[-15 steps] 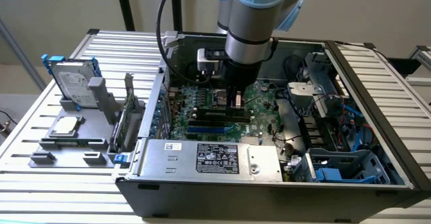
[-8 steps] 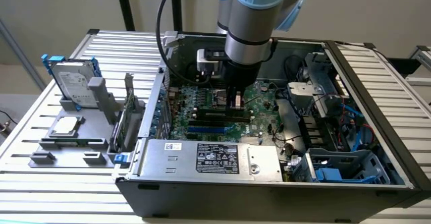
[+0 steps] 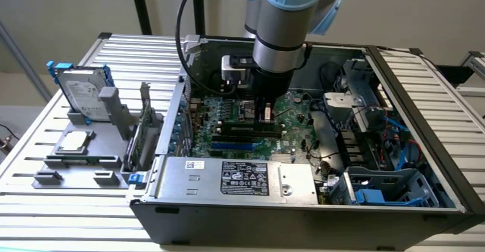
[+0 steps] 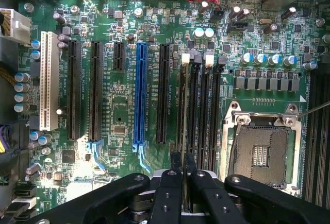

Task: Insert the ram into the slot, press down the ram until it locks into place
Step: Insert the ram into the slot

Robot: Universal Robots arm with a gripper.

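We see the gripper point(image 3: 265, 114) point(image 4: 182, 165) narrowed almost shut, just above the long narrow black plastic memory slots point(image 4: 196, 110) on the large green motherboard point(image 4: 124, 95). We cannot tell whether it grips anything.

From my console the tool point(image 4: 183, 163) looks matt black, dotted with small dull screws. The slot point(image 4: 193, 110) is black plastic with a slight sheen; the blue slot point(image 4: 139, 95) is glossier. The motherboard point(image 4: 124, 116) has a smooth green lacquer. The socket frame point(image 4: 263, 120) shines like polished steel. The table point(image 3: 45, 206) is ribbed bare metal.
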